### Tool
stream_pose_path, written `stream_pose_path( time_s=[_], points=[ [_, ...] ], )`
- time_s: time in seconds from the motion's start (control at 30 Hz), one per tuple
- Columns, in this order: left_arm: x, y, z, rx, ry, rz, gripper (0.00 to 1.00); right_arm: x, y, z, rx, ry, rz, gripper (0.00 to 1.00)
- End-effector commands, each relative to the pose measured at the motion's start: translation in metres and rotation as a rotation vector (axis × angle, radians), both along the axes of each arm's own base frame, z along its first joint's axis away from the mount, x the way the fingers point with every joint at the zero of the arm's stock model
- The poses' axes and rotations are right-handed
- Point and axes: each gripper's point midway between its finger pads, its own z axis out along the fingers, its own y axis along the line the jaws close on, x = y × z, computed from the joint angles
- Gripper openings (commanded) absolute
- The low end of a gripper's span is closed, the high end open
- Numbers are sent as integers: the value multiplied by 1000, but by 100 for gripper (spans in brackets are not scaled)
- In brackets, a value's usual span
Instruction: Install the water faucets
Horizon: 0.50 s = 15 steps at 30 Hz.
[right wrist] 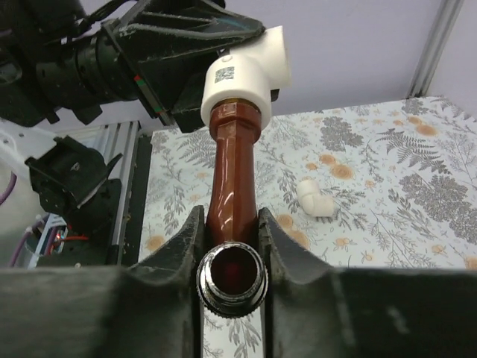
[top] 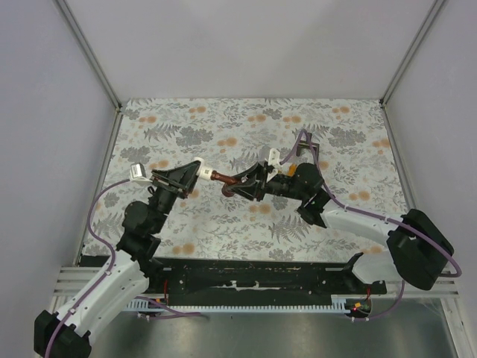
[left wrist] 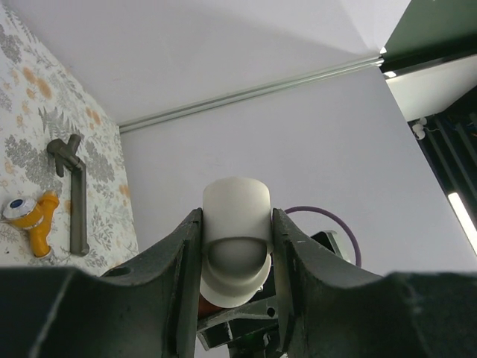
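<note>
A reddish-brown water faucet [right wrist: 232,171] hangs above the table between both arms. Its upper end sits in a white elbow fitting [right wrist: 250,71], and its silvery threaded end [right wrist: 231,280] faces the right wrist camera. My right gripper [right wrist: 229,224] is shut on the faucet's brown body, one jaw against each side. My left gripper [left wrist: 235,224] is shut on the white elbow fitting [left wrist: 235,239]. From above, the faucet [top: 223,181] bridges the left gripper [top: 195,173] and the right gripper [top: 250,183]. An orange faucet [left wrist: 36,224] lies on the table.
A dark grey faucet with a long spout lies beside the orange faucet, and also shows in the top view. A loose white elbow fitting [right wrist: 315,200] rests on the floral cloth [top: 186,127], hidden from above by the left gripper. Pale walls enclose the table.
</note>
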Motion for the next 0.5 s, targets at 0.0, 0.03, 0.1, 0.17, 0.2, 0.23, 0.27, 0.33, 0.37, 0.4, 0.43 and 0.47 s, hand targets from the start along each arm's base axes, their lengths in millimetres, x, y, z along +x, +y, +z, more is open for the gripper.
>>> stream_pose_path(
  time_s=[0.0,0.03,0.1,0.17,0.2,0.23,0.27,0.33,0.37,0.4,0.43,0.47],
  points=[
    [-16,5,45,-59,-179,-12,2,-6,6,48,156,79,39,21],
    [-20,5,48,-33,-229,-3,2,-6,8,49,159,136,44,13],
    [-27,5,56,44,-344,24,2,-7,9,51,177,276,49,0],
    [-41,0,67,155,-511,27,2,-4,8,54,213,419,40,0],
    [-52,-5,73,236,-626,26,2,-2,7,53,228,510,35,0],
    [-65,-12,76,310,-737,-1,2,0,6,52,245,591,29,0],
    [-76,-18,81,362,-837,-19,2,3,4,52,268,674,25,0],
    [-93,-30,84,468,-978,-69,2,4,2,52,295,805,48,0],
    [-96,-35,81,516,-1015,-95,2,4,2,52,299,839,65,0],
    [-99,-39,78,552,-1044,-127,2,2,2,55,307,882,95,0],
    [-103,-43,77,579,-1078,-153,2,-1,2,59,319,904,127,0],
    [-106,-46,76,595,-1100,-173,2,-2,1,63,335,917,150,0]
  ],
)
